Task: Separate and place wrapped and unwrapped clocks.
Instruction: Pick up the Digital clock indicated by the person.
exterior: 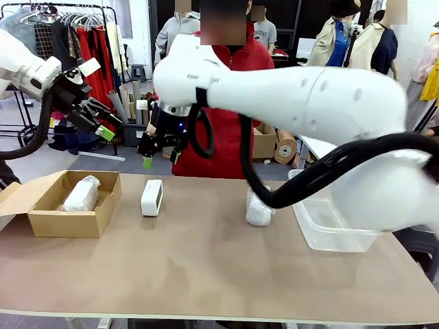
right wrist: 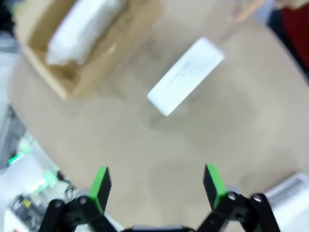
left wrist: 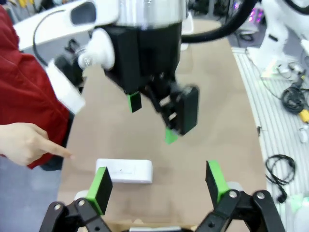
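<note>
The right gripper (exterior: 162, 153) hovers above the bare white rounded box-shaped clock (exterior: 151, 197), fingers spread and empty. The left gripper (left wrist: 157, 181), equally released, hangs high at the left. The step in hand appears to be picking the unwrapped clock. The next move calls for a straight descent with the fingers closing across its narrow width.

The clock stands on the tan surface (exterior: 206, 267), right of the brown cardboard box (exterior: 68, 223) holding one whitish bubble-wrap bundle (exterior: 82, 194). Its long axis runs near to far and its dark face points right.

Two bubble-wrap bundles (exterior: 81, 195) (exterior: 258, 209), one bare white clock (exterior: 151, 197), one cardboard box (exterior: 65, 223), one clear tub (exterior: 328, 236)
</note>
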You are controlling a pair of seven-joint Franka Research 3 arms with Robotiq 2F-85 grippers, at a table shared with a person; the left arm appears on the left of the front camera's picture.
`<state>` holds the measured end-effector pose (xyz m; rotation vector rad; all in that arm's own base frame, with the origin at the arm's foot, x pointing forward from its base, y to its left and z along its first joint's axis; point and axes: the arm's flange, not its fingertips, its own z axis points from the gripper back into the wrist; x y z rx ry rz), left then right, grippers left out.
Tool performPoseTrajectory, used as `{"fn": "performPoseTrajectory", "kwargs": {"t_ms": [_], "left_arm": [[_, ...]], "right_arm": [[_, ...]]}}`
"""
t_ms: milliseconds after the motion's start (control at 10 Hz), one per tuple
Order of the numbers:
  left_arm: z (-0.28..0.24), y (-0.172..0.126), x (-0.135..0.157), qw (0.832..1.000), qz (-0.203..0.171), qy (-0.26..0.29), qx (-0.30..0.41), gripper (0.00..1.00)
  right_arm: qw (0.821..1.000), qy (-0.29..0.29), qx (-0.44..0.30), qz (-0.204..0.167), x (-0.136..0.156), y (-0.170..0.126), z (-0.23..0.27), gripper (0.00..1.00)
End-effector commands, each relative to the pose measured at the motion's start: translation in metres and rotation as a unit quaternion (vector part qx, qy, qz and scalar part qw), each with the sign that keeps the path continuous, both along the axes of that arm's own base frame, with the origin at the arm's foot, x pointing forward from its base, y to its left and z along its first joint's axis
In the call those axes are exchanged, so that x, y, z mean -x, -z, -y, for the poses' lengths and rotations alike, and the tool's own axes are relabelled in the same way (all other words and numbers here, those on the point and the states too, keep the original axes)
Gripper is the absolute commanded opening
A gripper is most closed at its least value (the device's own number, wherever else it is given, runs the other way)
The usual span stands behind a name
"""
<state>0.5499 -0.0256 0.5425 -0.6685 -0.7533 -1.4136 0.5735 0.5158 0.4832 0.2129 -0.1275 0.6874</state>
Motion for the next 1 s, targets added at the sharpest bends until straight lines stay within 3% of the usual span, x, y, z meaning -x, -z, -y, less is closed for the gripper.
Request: {"fn": "performPoseTrajectory", "kwargs": {"t_ms": [0, 400, 900], "left_arm": [[-0.001, -0.001, 0.001, 1.000, -0.003, 0.001, 0.001, 1.00], [-0.001, -0.001, 0.001, 1.000, -0.003, 0.001, 0.001, 1.00], [-0.001, -0.001, 0.001, 1.000, -0.003, 0.001, 0.001, 1.00]], "right_arm": [[0.994, 0.098, 0.057, 0.012, -0.047, -0.005, -0.035, 1.00], [0.986, 0.157, 0.046, 0.014, -0.074, 0.015, -0.044, 1.00], [0.985, 0.162, 0.053, 0.022, -0.089, 0.036, -0.055, 1.00]]}}
